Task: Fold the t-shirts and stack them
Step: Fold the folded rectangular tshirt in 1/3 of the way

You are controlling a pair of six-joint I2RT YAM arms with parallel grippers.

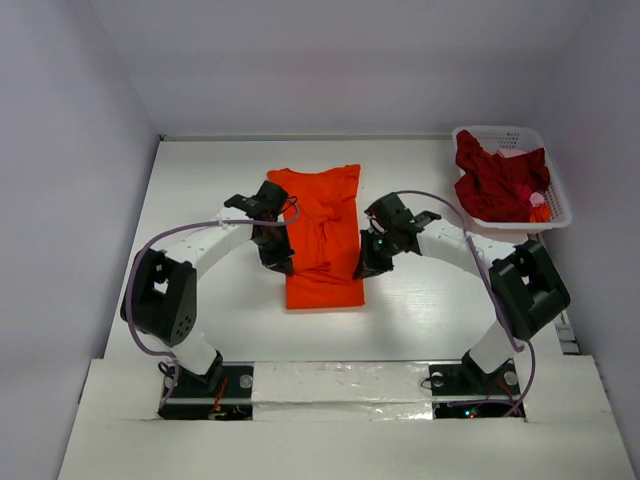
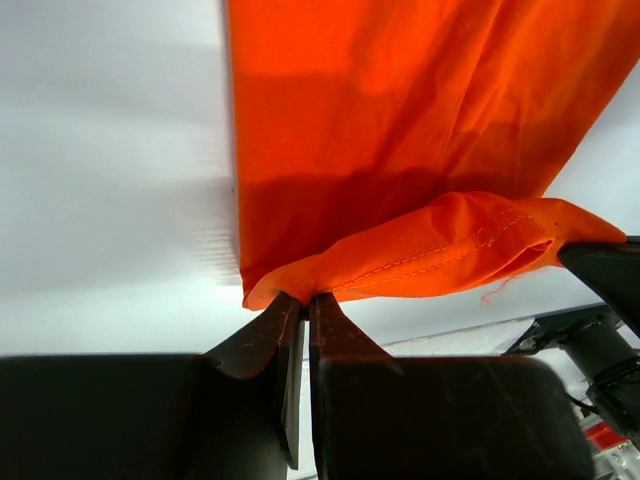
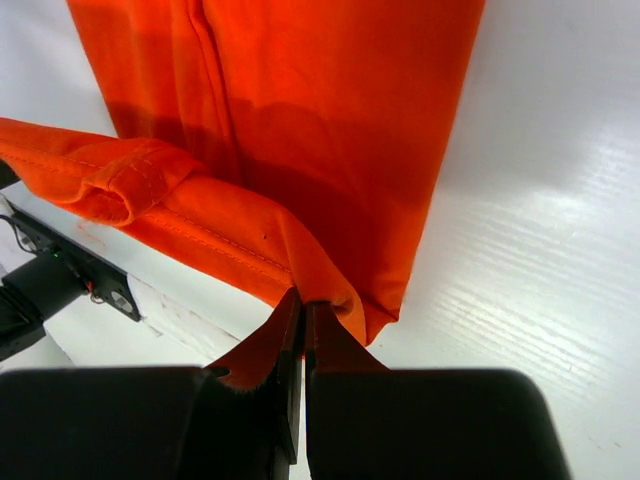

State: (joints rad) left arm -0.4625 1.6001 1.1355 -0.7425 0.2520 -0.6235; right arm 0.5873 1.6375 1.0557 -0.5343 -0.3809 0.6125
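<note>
The bright orange cloth t-shirt [image 1: 322,235] lies lengthwise at centre frame, with its near hem raised off the table. Your left gripper [image 2: 303,300] and right gripper [image 3: 302,302] each pinch a hem corner. Carry both corners up-frame together, level and taut. The dark crimson t-shirt [image 1: 495,180] sits in the white plastic lattice basket [image 1: 560,216], upper right.

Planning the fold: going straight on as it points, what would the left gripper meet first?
The orange t-shirt, whose hem the left gripper pinches; more of its cloth lies ahead, probably close.
</note>
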